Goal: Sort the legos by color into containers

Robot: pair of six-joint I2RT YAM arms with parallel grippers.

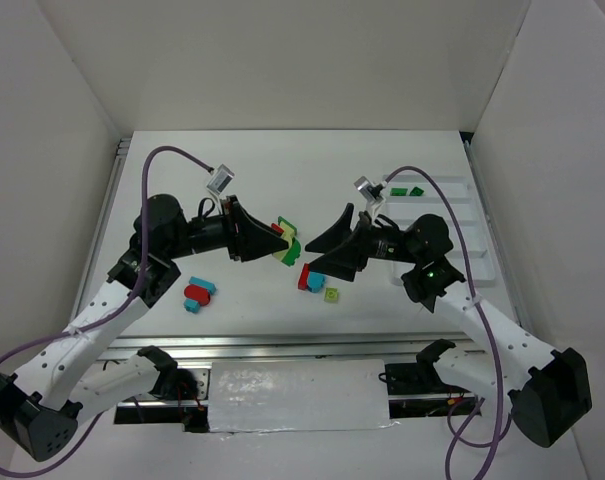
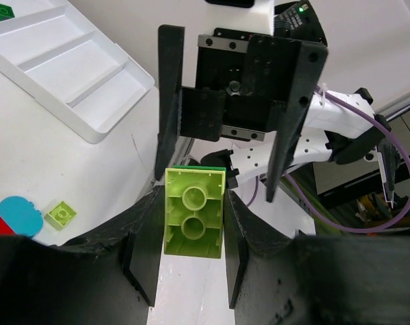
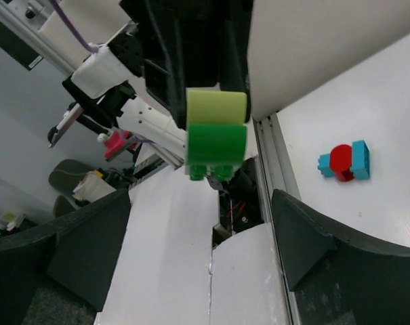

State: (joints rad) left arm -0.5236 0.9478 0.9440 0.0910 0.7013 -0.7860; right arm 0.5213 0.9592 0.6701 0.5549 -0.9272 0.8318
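My left gripper (image 1: 277, 240) is shut on a yellow-green lego (image 2: 194, 211) that has a dark green lego (image 3: 216, 143) stuck to it, and holds the pair above the table's middle. My right gripper (image 1: 319, 250) is open and empty. It faces the held pair from the right, its fingers (image 3: 313, 230) spread wide and just short of it. The white tray (image 1: 460, 235) lies at the right, with dark green legos (image 1: 408, 190) in its far compartment. A red and cyan lego group (image 1: 199, 293) lies at the left.
A red and blue lego (image 1: 309, 277) and a small yellow-green lego (image 1: 331, 294) lie on the table below the two grippers. White walls enclose the table on three sides. A metal rail runs along the near edge.
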